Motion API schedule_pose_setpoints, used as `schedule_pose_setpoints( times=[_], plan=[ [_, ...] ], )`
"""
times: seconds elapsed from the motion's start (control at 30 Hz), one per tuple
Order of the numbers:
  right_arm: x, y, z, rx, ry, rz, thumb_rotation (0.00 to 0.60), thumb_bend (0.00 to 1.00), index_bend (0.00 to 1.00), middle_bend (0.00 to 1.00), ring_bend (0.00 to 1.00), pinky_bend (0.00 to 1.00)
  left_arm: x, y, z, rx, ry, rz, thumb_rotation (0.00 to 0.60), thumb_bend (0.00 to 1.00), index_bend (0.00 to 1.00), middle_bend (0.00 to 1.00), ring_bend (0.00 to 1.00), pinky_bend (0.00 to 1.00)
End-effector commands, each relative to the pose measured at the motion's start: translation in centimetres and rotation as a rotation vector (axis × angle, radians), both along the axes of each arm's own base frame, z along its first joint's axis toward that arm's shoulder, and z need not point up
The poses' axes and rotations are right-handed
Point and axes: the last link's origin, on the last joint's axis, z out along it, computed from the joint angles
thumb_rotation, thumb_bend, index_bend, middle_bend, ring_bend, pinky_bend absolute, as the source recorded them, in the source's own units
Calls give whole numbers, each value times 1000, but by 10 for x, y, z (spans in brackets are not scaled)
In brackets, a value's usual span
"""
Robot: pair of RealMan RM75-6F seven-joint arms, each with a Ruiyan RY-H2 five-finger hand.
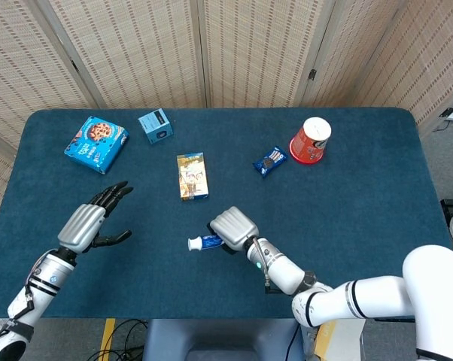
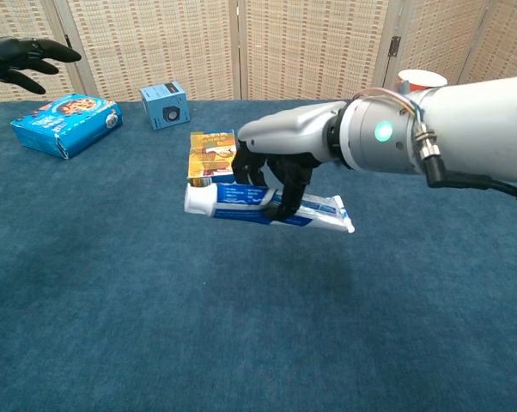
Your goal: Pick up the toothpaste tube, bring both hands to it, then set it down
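Observation:
My right hand holds the white and blue toothpaste tube level above the blue table, cap end pointing left. From the head camera the same tube shows under my right hand near the table's front middle. My left hand hovers open at the front left with fingers spread, well apart from the tube; only its dark fingertips reach into the chest view's top left corner.
A blue cookie box and a small blue box lie at the back left. A yellow packet lies mid-table, a dark snack pack and a red cup at the back right.

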Motion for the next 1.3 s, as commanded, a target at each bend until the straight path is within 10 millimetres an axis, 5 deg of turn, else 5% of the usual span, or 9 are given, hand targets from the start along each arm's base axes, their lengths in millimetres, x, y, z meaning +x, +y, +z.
schedule_pose_setpoints(
  times=[0.03,0.13,0.3,0.37,0.53,0.63,0.73,0.8,1.3],
  plan=[
    [-7,-2,-8,-21,91,0,600,433,721,586,502,546,-2,-1,0,1,2,5,0,0,0,20,51,163],
    [-12,-1,-13,-8,130,-22,600,367,565,505,439,501,-5,-2,0,1,5,10,0,0,0,20,51,163],
    [-13,0,-10,7,142,-48,600,239,103,212,215,361,-8,-3,0,4,6,16,0,0,0,20,51,163],
    [-12,-1,-4,3,121,-56,600,228,18,134,158,325,-9,-4,0,6,7,19,0,0,0,20,51,163],
    [-16,-3,24,-49,12,-85,600,224,0,100,125,308,-12,-4,3,27,5,22,28,0,0,20,51,163],
    [-30,0,52,-102,-53,-111,600,231,3,182,159,308,-16,-3,9,58,17,30,158,0,0,20,51,162],
    [-52,6,86,-173,-93,-122,600,309,73,260,214,328,-23,-3,15,99,45,45,450,0,0,20,52,161],
    [-68,13,103,-210,-108,-132,600,333,116,293,238,348,-28,-3,19,121,63,56,582,0,0,20,55,161],
    [-199,92,193,-485,-227,-182,600,330,162,308,255,365,-84,-32,56,321,220,192,600,0,25,20,57,161]
  ],
)
